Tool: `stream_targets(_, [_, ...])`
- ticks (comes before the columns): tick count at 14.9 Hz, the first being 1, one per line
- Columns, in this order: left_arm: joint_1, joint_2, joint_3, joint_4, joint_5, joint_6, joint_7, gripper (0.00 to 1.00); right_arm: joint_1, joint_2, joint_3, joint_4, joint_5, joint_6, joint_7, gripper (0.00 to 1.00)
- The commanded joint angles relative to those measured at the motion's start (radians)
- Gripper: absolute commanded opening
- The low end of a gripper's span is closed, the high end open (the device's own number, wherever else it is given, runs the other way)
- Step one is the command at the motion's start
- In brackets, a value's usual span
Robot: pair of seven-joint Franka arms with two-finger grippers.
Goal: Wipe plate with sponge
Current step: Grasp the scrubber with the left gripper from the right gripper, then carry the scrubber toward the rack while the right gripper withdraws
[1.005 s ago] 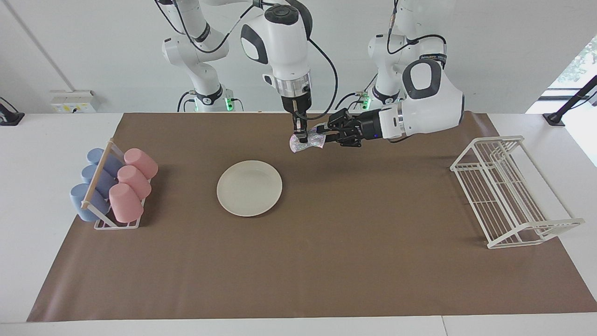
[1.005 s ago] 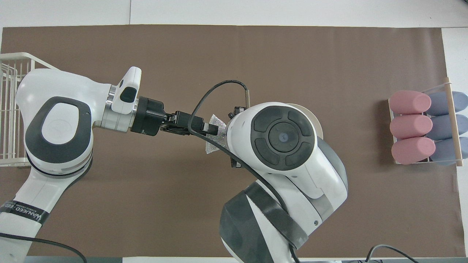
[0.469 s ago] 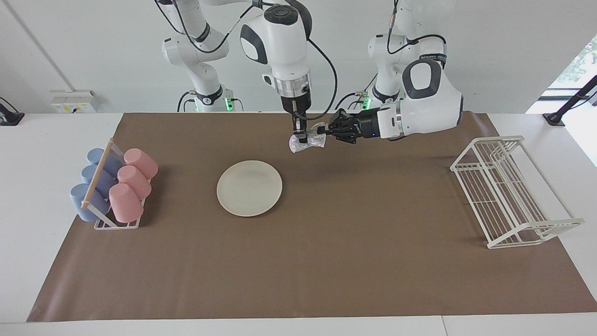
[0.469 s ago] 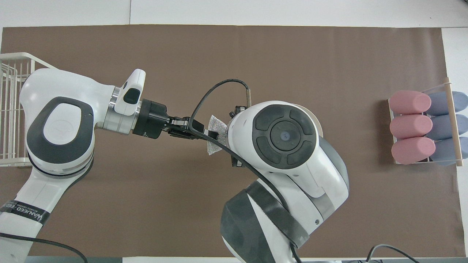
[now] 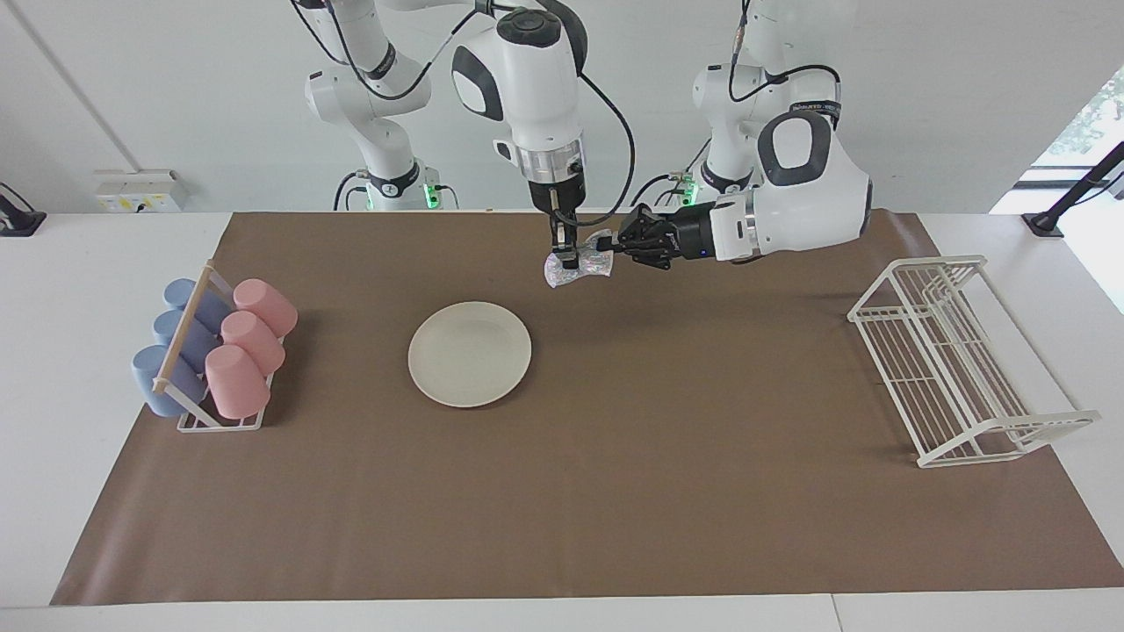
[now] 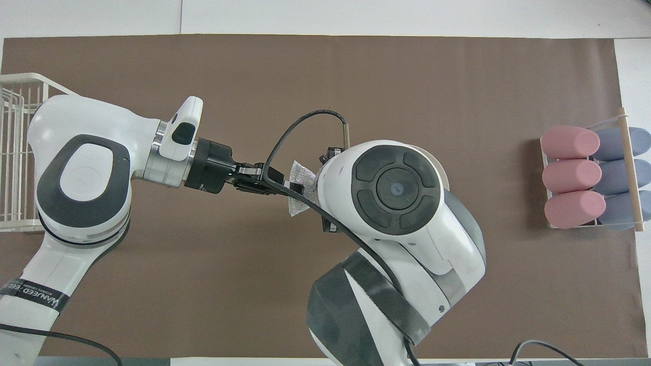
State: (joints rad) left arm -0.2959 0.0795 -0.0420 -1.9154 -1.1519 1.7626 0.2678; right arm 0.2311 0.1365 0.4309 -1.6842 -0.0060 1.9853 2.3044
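Silvery sponge (image 5: 575,266) up in air near plate (image 5: 470,354), both right gripper (image 5: 569,255) and left gripper (image 5: 604,247) clenched on it. I release one gently, no tearing.

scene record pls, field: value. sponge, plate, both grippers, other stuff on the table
sponge: sponge held in the air, over the brown mat, not on the plate
plate: plate flat on the mat, bare, nothing touching it
right gripper: right gripper points down, shut on the sponge from above
left gripper: left gripper reaches in sideways, shut on the sponge's edge
cup rack: cup rack with pink and blue cups, at the right arm's end
dish rack: dish rack at the left arm's end
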Motion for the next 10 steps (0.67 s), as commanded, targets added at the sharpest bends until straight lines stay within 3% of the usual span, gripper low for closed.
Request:
stream_targets(1, [-0.002,0.009,0.013,0.024,0.015,-0.038,-0.019,0.00,-0.024,-0.028,0.002,-0.012,-0.017,-0.014,0.013,0.51])
stream_targets(2, [0.000,0.009,0.013,0.024,0.015,-0.040,-0.019,0.00,-0.035,-0.041,0.000,-0.012,-0.017,-0.014,0.015,1.00])
stream_targets(6, [0.004,0.009,0.013,0.024,0.015,-0.052,-0.019,0.00,-0.072,-0.090,0.002,-0.012,-0.014,-0.046,0.009,1.00])
stream_targets(10, [0.008,0.009,0.016,0.024,0.020,-0.060,-0.021,0.00,-0.142,-0.106,0.002,-0.025,-0.012,-0.121,-0.127,1.00])
